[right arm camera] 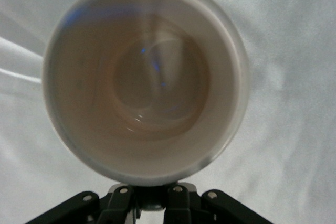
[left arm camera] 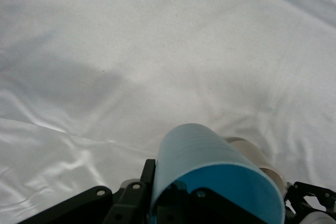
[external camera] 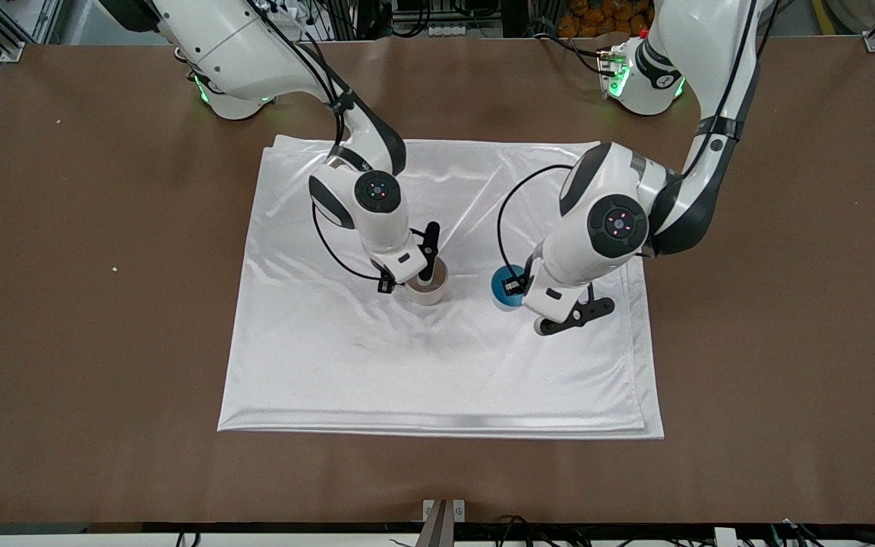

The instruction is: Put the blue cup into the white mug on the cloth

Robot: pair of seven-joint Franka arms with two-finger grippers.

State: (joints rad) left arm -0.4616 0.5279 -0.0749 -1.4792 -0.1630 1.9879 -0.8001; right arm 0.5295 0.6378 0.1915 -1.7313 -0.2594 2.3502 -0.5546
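The white cloth point(external camera: 331, 365) lies spread in the middle of the table. On it stands the white mug point(external camera: 428, 289), cream inside point(right arm camera: 142, 77). My right gripper point(external camera: 424, 275) is opening at its rim. Beside the mug, toward the left arm's end, is the light-blue cup point(external camera: 504, 289). My left gripper point(external camera: 517, 287) is shut on its wall, one finger inside the cup point(left arm camera: 210, 161) and one outside. The cup looks tilted over the cloth point(left arm camera: 157, 51). Whether it touches the fabric I cannot tell.
Bare brown tabletop point(external camera: 103, 342) surrounds the cloth on all sides. The cloth's wrinkled, layered edge point(external camera: 445, 429) runs nearest the front camera. Both arm bases stand along the table's back edge.
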